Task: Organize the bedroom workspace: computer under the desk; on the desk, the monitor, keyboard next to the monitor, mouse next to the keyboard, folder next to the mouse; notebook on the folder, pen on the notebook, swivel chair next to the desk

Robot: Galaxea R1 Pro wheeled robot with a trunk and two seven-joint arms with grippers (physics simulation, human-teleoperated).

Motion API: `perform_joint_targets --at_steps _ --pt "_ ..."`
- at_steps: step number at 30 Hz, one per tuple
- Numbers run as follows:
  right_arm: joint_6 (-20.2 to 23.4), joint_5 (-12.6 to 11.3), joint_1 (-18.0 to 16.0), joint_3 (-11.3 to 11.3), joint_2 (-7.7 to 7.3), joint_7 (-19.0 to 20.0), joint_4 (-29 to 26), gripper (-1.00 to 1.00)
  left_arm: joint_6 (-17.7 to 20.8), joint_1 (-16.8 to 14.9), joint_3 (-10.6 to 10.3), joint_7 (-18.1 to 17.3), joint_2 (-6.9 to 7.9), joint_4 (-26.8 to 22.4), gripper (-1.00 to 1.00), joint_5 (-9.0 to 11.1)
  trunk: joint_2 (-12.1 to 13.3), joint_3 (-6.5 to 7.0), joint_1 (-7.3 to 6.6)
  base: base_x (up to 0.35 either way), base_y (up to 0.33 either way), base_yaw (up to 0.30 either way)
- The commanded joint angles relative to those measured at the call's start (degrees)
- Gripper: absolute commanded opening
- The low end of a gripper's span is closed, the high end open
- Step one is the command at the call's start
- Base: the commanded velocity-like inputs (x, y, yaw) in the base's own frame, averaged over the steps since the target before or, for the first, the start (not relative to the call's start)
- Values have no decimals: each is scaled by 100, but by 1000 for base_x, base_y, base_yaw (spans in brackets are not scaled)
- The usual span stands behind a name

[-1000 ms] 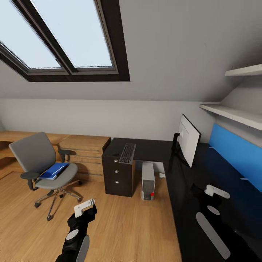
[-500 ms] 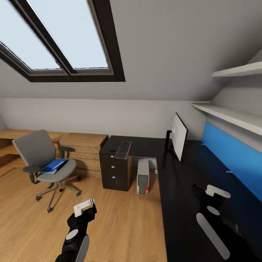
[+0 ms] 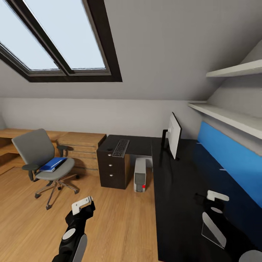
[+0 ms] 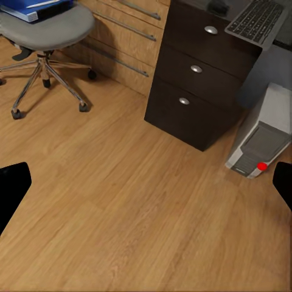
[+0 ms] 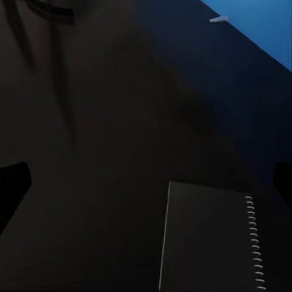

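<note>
The grey swivel chair stands on the wooden floor at the left, apart from the desk, with the blue folder on its seat. On the black L-shaped desk, the keyboard lies above the drawer unit. The monitor stands at the desk's corner. The computer sits under the desk. A small dark thing by the keyboard may be the mouse. The notebook lies on the desk below my open right gripper. My left gripper hangs open over the floor.
Low wooden cabinets run along the back wall behind the chair. A blue panel backs the desk's right wing, with white shelves above it. A skylight is set in the sloped ceiling. Open floor lies between me and the chair.
The whole view has shifted, so the camera moved; desk, chair and computer now look a little farther and more to the left. Both grippers stay open and empty.
</note>
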Motion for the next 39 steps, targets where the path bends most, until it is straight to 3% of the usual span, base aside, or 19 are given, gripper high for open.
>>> perform_joint_targets --at_steps 1,6,11,22,26,29,34,39 --pt "-15 -24 -272 29 -21 239 526 100 59 136 -6 27 -5 -211 100 42 -5 -3 2 -2 -6 0" --pt "-254 -28 -751 28 -41 848 1534 100 150 318 -8 27 -8 -507 100 42 -5 -3 2 -1 -3 0" --pt "-470 -22 -1025 28 -49 1307 2181 100 178 370 -9 27 -9 -596 100 41 -5 -3 2 0 0 0" --pt "-597 -20 -1145 28 -86 1504 2480 100 188 393 -76 25 -12 -666 100 39 -5 -3 2 0 0 0" --pt "-604 -25 -1169 28 -147 1515 2586 100 183 448 -274 21 -14 -820 100 39 -5 -3 2 0 0 0" --pt "-647 -28 -1209 28 -216 1575 2692 100 179 626 -622 23 -6 -1003 100 39 -5 -3 2 0 0 0" --pt "-904 -28 -1221 28 -251 1789 2807 100 179 702 -766 26 -6 -1070 100 39 -125 -57 68 0 0 0" --pt "-1582 -29 -1229 34 -264 2176 3142 100 198 732 -839 30 -12 -1089 100 39 -325 -146 178 0 0 0"
